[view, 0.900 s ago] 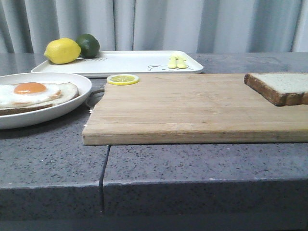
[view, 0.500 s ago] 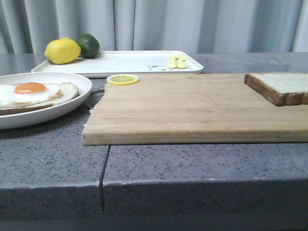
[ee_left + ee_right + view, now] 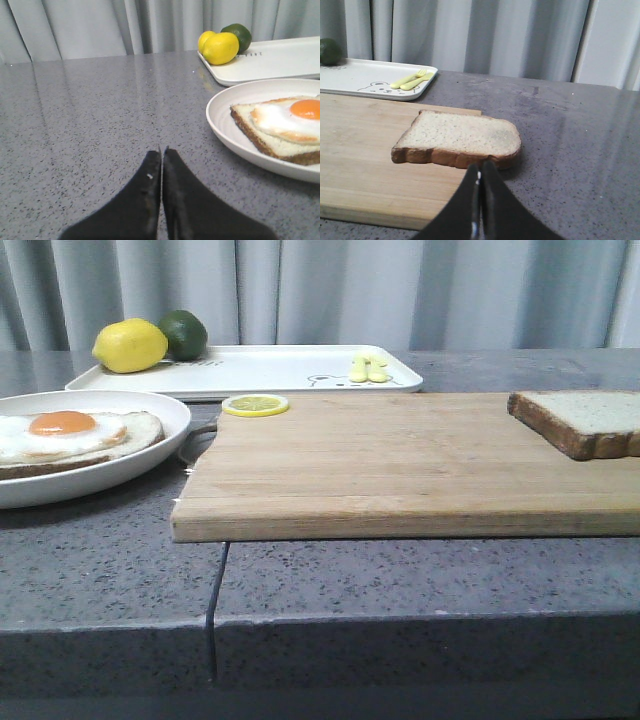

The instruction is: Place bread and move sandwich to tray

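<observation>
As we look over the table:
Bread (image 3: pixel 457 139): we see it flat on the wooden board's (image 3: pixel 400 465) right end.
Sandwich (image 3: pixel 70 437): on its plate (image 3: pixel 150 455), left.
Tray (image 3: pixel 260 370): behind.
Left gripper (image 3: pixel 161 155): closed, empty.
Right gripper (image 3: pixel 480 167): closed, empty, near the bread.

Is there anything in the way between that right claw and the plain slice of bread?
Nothing visible. In the right wrist view the right gripper, jaws closed, sits just short of the bread, which lies at the corner of the wooden board with nothing between them.
</observation>
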Tool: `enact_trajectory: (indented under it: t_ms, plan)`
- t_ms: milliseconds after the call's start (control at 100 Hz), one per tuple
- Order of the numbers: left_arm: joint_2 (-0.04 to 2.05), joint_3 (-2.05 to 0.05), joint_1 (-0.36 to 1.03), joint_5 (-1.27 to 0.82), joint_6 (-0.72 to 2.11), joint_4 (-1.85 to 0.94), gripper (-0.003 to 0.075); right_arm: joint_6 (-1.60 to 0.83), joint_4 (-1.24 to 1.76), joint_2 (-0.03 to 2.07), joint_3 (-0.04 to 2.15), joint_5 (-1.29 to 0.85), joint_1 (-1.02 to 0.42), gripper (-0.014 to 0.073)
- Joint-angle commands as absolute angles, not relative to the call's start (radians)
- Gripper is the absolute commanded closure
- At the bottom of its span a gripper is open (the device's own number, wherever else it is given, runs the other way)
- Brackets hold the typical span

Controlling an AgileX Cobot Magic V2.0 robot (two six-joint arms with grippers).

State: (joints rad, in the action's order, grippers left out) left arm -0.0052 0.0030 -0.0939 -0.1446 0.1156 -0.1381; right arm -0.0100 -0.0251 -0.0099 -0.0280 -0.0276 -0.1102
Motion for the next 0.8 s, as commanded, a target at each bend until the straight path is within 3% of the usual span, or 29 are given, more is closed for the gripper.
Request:
enact_trajectory:
  t_ms: [0,120,280,590,790]
  plan:
    - [-0.037,-0.001,-0.095,-0.027,0.105,-0.205,0.0739,-0.010,-0.027,-0.030,-0.027,0.093,-0.105,0.0710]
    - [-0.037,-0.054,-0.095,-0.042,0.105,-0.219,0.0739,0.000,-0.022,-0.030,-0.014,0.172,-0.105,0.0710]
    - [-0.022,-0.183,-0.095,-0.146,0.105,-0.221,0.0739,0.056,0.049,-0.018,0.062,0.105,-0.105,0.0710]
    - [0.222,-0.497,-0.095,-0.533,0.105,-0.227,0.0739,0.056,0.069,0.181,0.350,-0.343,-0.105,0.0710]
    - [0.391,-0.629,-0.095,-0.637,0.105,-0.306,0.0739,0.055,0.069,0.349,0.511,-0.527,-0.105,0.0710]
